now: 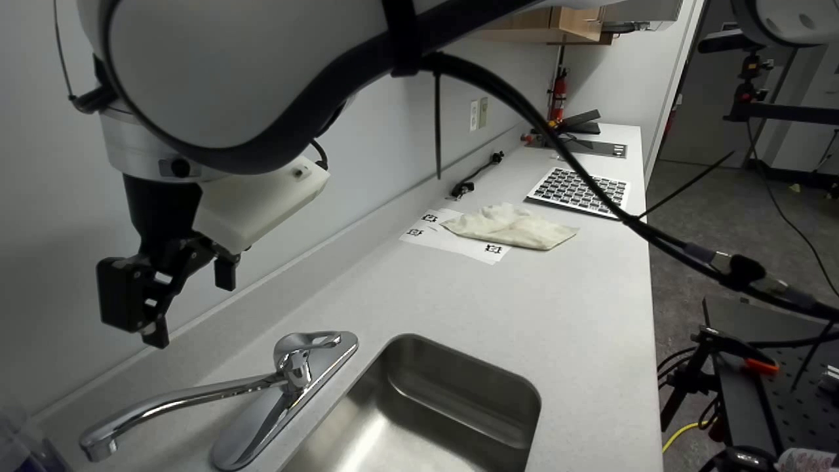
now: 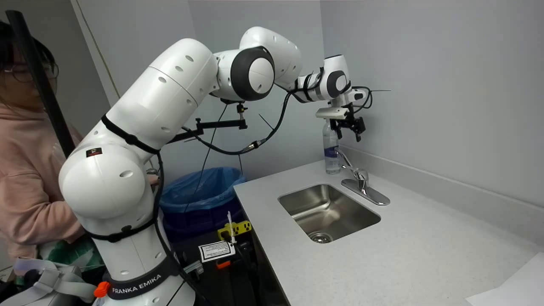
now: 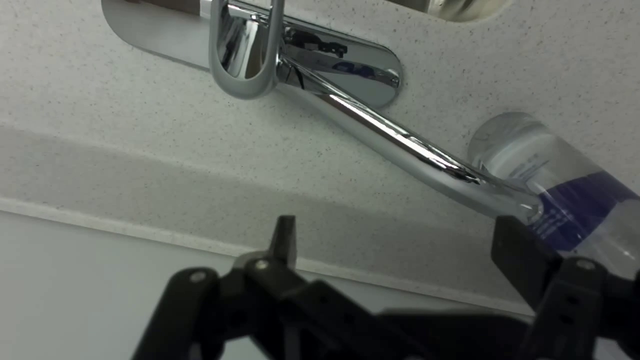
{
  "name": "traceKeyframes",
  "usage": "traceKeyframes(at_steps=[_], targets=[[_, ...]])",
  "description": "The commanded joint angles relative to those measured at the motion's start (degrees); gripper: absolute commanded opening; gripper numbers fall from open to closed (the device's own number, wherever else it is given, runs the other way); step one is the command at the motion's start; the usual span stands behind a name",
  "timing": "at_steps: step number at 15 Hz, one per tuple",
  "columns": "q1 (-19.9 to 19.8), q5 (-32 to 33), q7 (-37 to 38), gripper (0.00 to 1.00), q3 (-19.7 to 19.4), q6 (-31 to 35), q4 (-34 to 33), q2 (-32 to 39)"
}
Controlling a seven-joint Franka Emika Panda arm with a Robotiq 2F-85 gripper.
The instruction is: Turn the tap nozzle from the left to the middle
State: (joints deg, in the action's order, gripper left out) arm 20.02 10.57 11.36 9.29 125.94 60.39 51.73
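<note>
1. Below the claw (image 3: 395, 239), in the wrist view, the chrome spout (image 3: 400, 145) lies on the far side, away from the wall (image 3: 75, 285). Its long axis slants from the tap lever (image 3: 245, 90), far left, to the nozzle tip (image 3: 525, 202), near right; whether the tip touches the water bottle (image 3: 575, 195) I cannot tell. The fingers (image 3: 522, 262) stand wide apart and hold nothing.

2. In an exterior view, the steel sink (image 1: 452, 393) lies right of the spout, which points near left; the claw hangs above the spout, clear of it and near the wall. A push from the wall side toward the sink would, I judge, bring it to the middle. The pale countertop (image 1: 557, 308) carries a wrinkled cloth (image 1: 508, 229) partly on marker-printed paper (image 1: 452, 246); a fire extinguisher (image 1: 559, 97) shows at the far end.

3. In an exterior view, the lone arm (image 2: 174, 83) reaches from near left to far right. A blue-lined bin (image 2: 214, 187) stands left of the countertop, and a person (image 2: 36, 187) in a pink sweatshirt is at the left edge.
</note>
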Motion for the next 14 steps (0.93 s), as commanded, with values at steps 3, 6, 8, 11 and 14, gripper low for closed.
traceKeyframes(at_steps=[3, 6, 8, 11, 14], targets=[[0.30, 0.36, -0.58, 1.00, 0.09, -0.29, -1.03, 1.11], [0.53, 0.04, -0.50, 1.00, 0.54, 0.85, -2.40, 2.99], [0.76, -0.04, -0.24, 1.00, 0.75, 1.72, -3.61, 4.38], [1.11, -0.10, 0.06, 1.00, 0.92, 3.89, -5.47, 6.45], [2.95, -1.77, -0.07, 1.00, -1.80, 6.83, -8.81, 8.74]])
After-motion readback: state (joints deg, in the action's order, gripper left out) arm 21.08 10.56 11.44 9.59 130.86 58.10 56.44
